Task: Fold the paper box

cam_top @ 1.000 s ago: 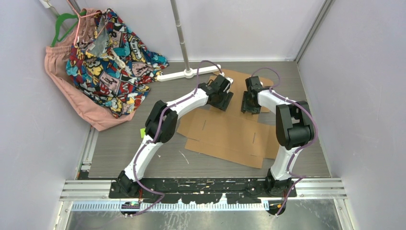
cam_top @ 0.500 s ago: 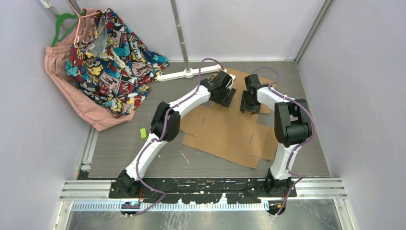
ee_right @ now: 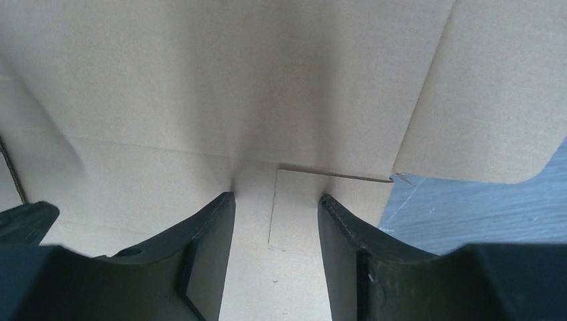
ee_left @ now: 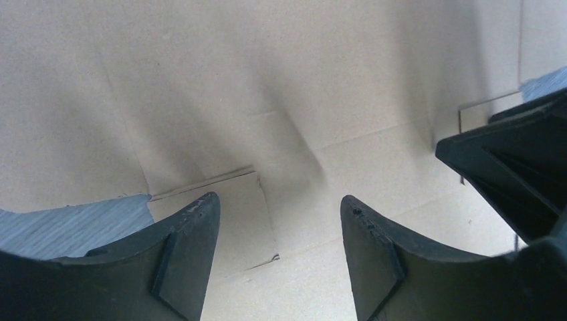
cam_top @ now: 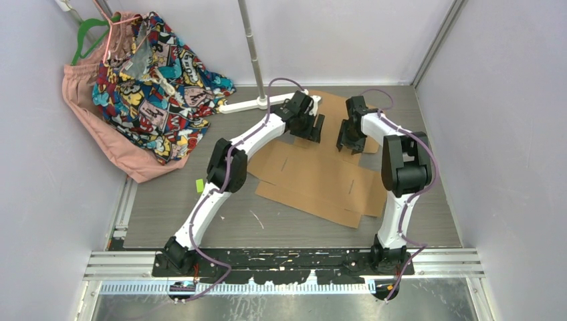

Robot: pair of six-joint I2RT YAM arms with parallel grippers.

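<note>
Top external view: both pincers over the far end of the flat paper box

The paper box (cam_top: 321, 177) lies unfolded on the grey table (cam_top: 167, 214) as a brown sheet with its flaps spread. It reaches from under the two pincers back towards the arm bases. The left pincer (cam_top: 309, 127) and right pincer (cam_top: 349, 142) point down over its far part, near each other but apart. Beyond the left pincer lies the white stand base (cam_top: 257, 103).

In the left wrist view, the left pincer (ee_left: 277, 200) has its fingers spread with nothing gripped. Cardboard (ee_left: 267, 80) fills the space below and ahead of them, and a small cut tab lies beside the left finger. Whether the tips touch the sheet I cannot tell.

In the right wrist view, the right pincer (ee_right: 276, 197) also has its fingers apart and holds nothing. A short slit in the board (ee_right: 200, 67) lies between them. To their right a rounded flap ends and bare table shows.
</note>
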